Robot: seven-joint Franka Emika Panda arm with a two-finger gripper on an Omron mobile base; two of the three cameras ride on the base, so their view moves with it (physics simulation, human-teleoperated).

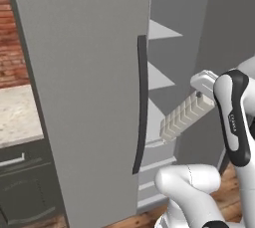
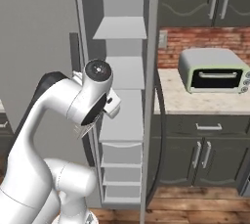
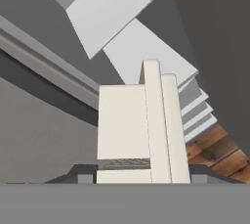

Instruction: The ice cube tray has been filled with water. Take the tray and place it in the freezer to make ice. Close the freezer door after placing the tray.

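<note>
One ice cube tray (image 1: pixel 183 116) hangs in the air in front of the open freezer (image 2: pixel 122 96), pinched at one end by the gripper (image 1: pixel 201 96), whose fingers are pressed against it; the tray tilts, its free end pointing down toward the shelves and not resting on any of them. In the hand view the tray (image 3: pixel 141 125) runs up from the fingertips toward the white shelves. I count three open shelves (image 2: pixel 120 27) stacked inside the freezer, with three drawer fronts (image 2: pixel 122 167) below them. One closed grey door (image 1: pixel 84 97) with a long dark handle (image 1: pixel 141 102) stands left of the compartment. To the right, one toaster oven (image 2: pixel 214 71) sits on the speckled tabletop (image 2: pixel 195 101), against a brick wall (image 2: pixel 205 42), above dark cabinets (image 2: pixel 205 154). The floor (image 2: pixel 195 203) is wood planks.
</note>
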